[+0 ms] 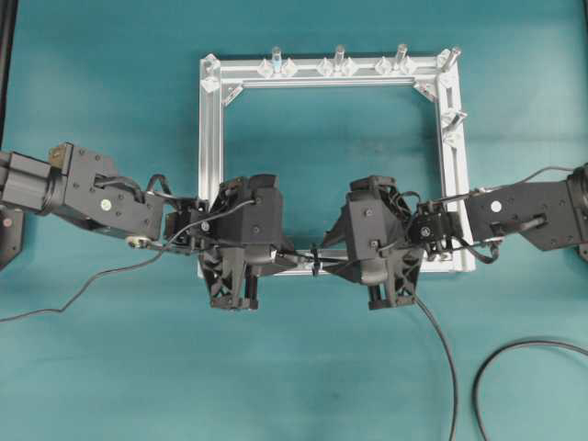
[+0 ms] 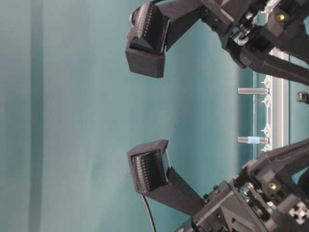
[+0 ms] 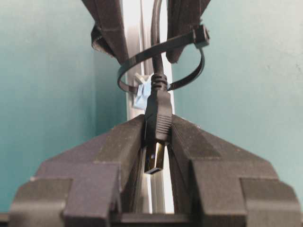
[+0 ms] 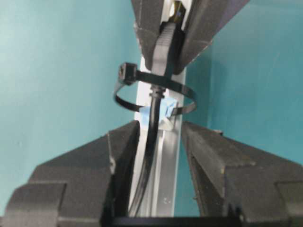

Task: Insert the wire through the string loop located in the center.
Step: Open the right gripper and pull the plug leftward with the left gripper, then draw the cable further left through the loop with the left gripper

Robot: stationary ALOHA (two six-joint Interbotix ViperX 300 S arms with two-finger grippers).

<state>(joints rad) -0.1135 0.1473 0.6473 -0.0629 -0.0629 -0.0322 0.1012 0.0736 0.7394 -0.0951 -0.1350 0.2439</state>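
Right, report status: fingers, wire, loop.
Left gripper shut on wire. Right gripper open, wire between its fingers. Plug already through string loop. Nothing blocking.

Both arms are showing matte black, blocky housings with small silver screws (one brass-coloured one near each wrist), thin black cables are looping along them, and ribbed black pads are lining the wedge-shaped jaws.

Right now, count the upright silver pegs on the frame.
5 pegs: three along the frame's far bar, one at its far-right corner, one on the right bar just below. The near bar is partly covered; more may be hidden.
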